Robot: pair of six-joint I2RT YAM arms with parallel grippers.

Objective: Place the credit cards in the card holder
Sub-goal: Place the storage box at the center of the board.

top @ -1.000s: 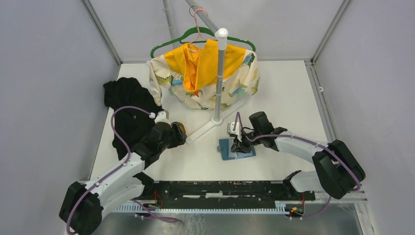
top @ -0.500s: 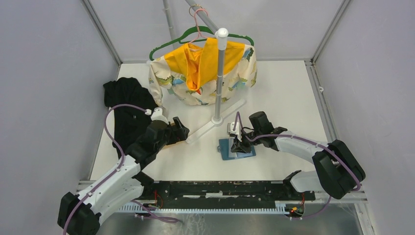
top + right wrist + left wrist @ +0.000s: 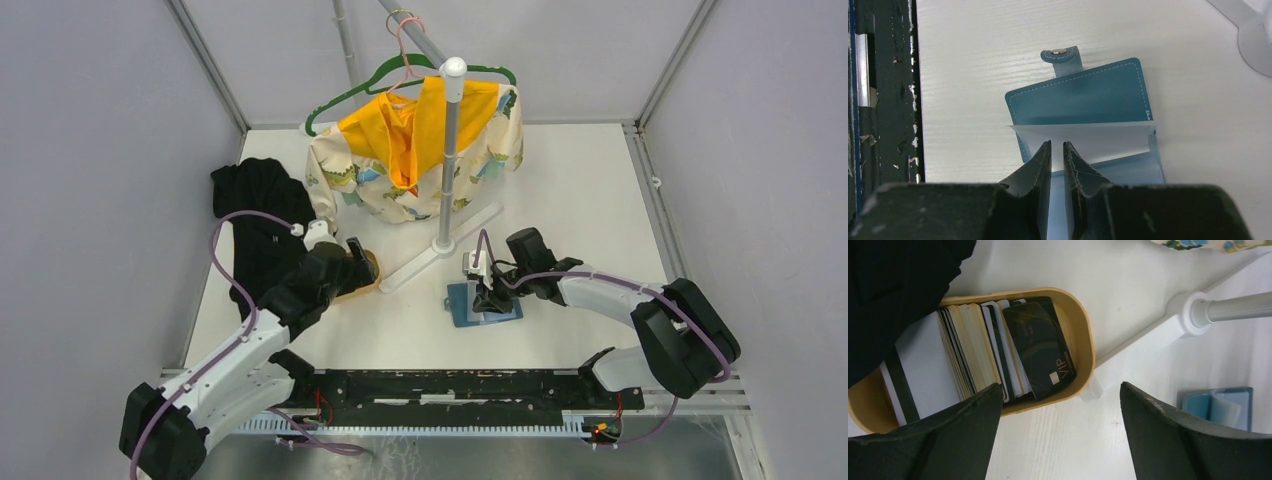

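Teal-blue and lying open on the white table [image 3: 580, 200], the card holder [image 3: 1083, 95] sits just on the near side of the rack pole [image 3: 447, 160], a little to the right of its foot, with its snap tab pointing away from the wallet. The right gripper [image 3: 1056, 145] is down on it, fingers drawn almost together and pinching a pale inner leaf. Left of the pole's foot, the left gripper [image 3: 1059, 387] hangs with its fingers spread wide over a tan wooden tray [image 3: 1087, 340]. The credit cards [image 3: 973, 350] stand packed on edge in the tray, a black one marked VIP leaning at the end nearest the pole. Farther left of the pole lies a black cloth [image 3: 255, 195], overlapping the tray's far end. Behind the pole a yellow patterned garment [image 3: 370, 185] hangs on a green hanger [image 3: 345, 95].
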